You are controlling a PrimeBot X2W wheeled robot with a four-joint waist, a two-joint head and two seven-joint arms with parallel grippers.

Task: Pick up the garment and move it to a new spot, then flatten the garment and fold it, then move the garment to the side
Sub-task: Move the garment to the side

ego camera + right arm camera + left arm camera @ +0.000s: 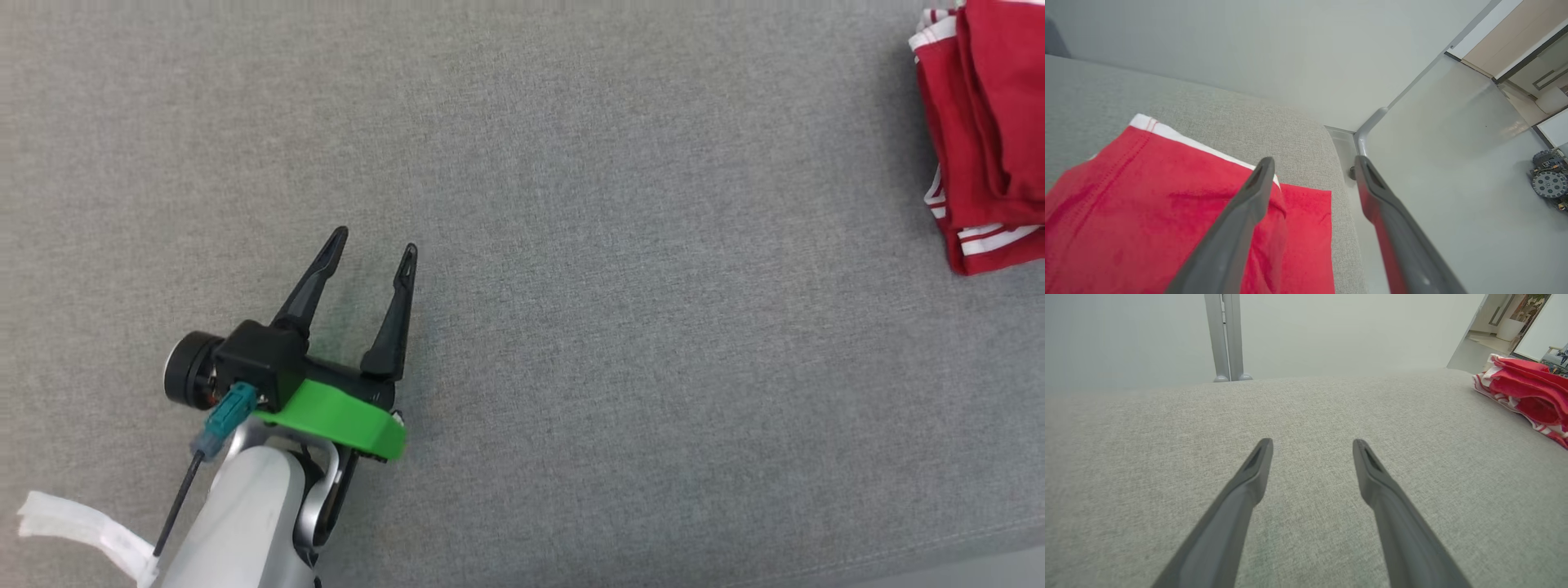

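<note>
The garment (992, 122) is red with white stripes and lies folded at the far right of the grey cushioned surface (571, 245), partly cut off by the head view's edge. It also sits at the right in the left wrist view (1527, 390). My left gripper (374, 242) rests open at the lower left, far from the garment, with only bare grey fabric between its fingers (1312, 444). My right gripper (1314, 161) hovers open just above the garment (1147, 204) near the surface's corner. Its jaws are spread and hold nothing.
A white fabric strip (82, 531) lies at the lower left by my left forearm. The surface's front edge (939, 563) runs across the lower right. Beyond the right edge (1343, 212) is pale floor with a small wheeled device (1549, 183). A metal post (1227, 335) stands behind.
</note>
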